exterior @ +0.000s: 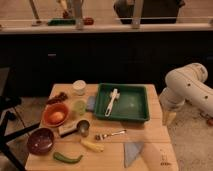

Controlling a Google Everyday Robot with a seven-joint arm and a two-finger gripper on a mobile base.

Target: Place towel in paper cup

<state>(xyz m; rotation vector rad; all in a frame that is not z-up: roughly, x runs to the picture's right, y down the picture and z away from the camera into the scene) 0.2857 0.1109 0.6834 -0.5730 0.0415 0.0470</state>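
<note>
The towel (132, 151) is a grey-blue folded cloth lying at the front edge of the wooden table (150, 132), right of centre. The paper cup (79, 87) is white and stands upright at the table's back left. My white arm (187, 85) bends in from the right. My gripper (169, 118) hangs at its lower end, beside the table's right edge, level with the green tray. It is well clear of both the towel and the cup, and nothing shows in it.
A green tray (137, 111) holds a white brush (113, 101). On the left are an orange bowl (56, 115), a dark bowl (41, 141), a metal cup (83, 128), a banana (92, 145), a green pepper (67, 158) and a fork (111, 134). A dark counter runs behind.
</note>
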